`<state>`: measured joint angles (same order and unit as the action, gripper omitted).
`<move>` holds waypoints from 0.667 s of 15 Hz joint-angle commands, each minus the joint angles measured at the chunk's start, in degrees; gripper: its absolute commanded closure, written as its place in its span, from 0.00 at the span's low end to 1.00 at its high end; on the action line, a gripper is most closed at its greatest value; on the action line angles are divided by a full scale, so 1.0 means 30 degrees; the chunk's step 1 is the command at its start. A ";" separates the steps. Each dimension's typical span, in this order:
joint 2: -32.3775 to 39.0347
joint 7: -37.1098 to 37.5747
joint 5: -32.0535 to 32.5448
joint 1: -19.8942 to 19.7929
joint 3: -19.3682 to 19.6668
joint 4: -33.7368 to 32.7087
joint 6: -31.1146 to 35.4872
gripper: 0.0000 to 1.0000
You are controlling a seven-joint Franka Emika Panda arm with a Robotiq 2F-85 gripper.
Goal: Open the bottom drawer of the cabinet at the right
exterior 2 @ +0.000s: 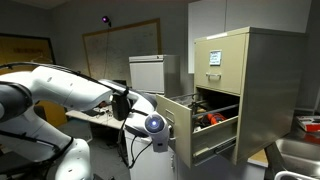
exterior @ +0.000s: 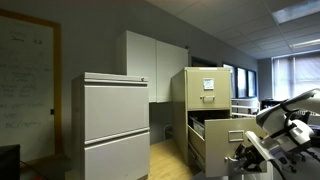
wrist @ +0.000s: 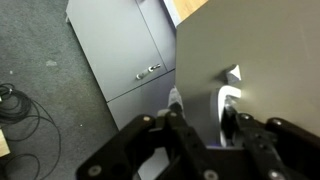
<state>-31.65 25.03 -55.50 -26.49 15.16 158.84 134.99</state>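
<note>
The tall beige cabinet stands in both exterior views (exterior: pixel 205 95) (exterior 2: pixel 250 75). The drawer below its labelled top drawer is pulled far out (exterior: pixel 228 132) (exterior 2: pixel 205 122), with red and dark items inside. In the wrist view the drawer front (wrist: pixel 265 50) fills the right side, with its metal handle (wrist: pixel 228 100). My gripper (wrist: pixel 205 108) is open. The handle sits between the fingers, close to the right finger, with a gap to the left finger. The gripper is at the drawer front in both exterior views (exterior: pixel 245 152) (exterior 2: pixel 160 132).
A wider light-grey two-drawer cabinet (exterior: pixel 115 120) (exterior 2: pixel 150 72) (wrist: pixel 120 50) stands next to the beige one. White wall cupboards (exterior: pixel 155 65) hang behind. Cables (wrist: pixel 20 115) lie on the grey carpet. A whiteboard (exterior: pixel 25 75) is on the wall.
</note>
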 commanded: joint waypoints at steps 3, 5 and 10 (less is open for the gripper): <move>-0.0010 0.2604 0.2284 0.0229 -0.0891 0.0033 -0.2412 0.13; -0.0080 0.3370 0.2944 0.0083 -0.1027 0.0093 -0.2611 0.01; -0.1066 0.7066 0.5681 -0.0485 -0.1999 0.0164 -0.2887 0.00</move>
<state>-32.45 39.55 -45.01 -27.85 12.68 159.33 133.27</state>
